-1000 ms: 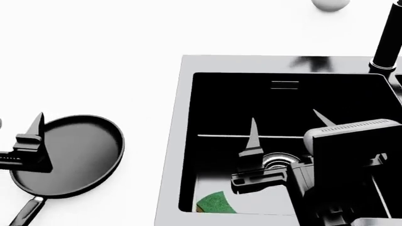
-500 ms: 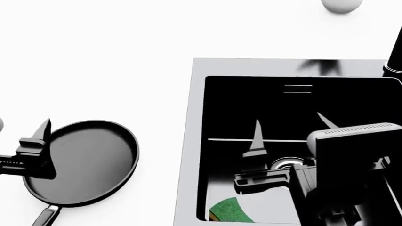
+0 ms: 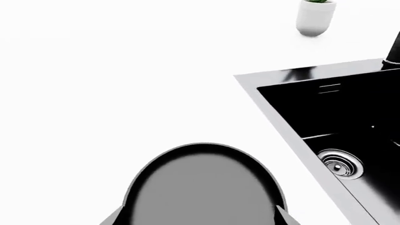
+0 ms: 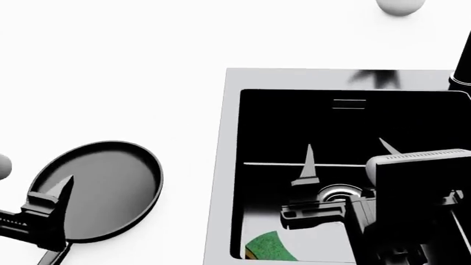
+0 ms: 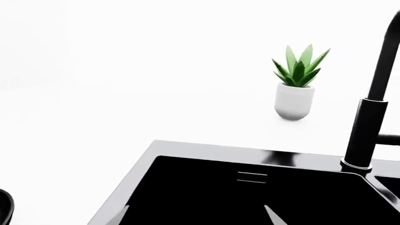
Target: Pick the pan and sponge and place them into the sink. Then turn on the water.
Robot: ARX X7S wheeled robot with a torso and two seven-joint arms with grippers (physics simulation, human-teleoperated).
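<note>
head view alone shows sponge [image 4: 271, 247] in sink [image 4: 220, 165]; both end effectors spread apart.

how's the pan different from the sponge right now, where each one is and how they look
The pan lies on the white counter left of the sink; the sponge already lies inside the near corner of the basin. The pan is round, matte black and far wider; the sponge is small, with a green face and a yellow edge. The left hand is over the pan's near rim; the right hand is open above the basin, not touching the sponge.

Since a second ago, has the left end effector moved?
Yes. The left end effector slid back toward the pan's handle end, nearer the robot.
</note>
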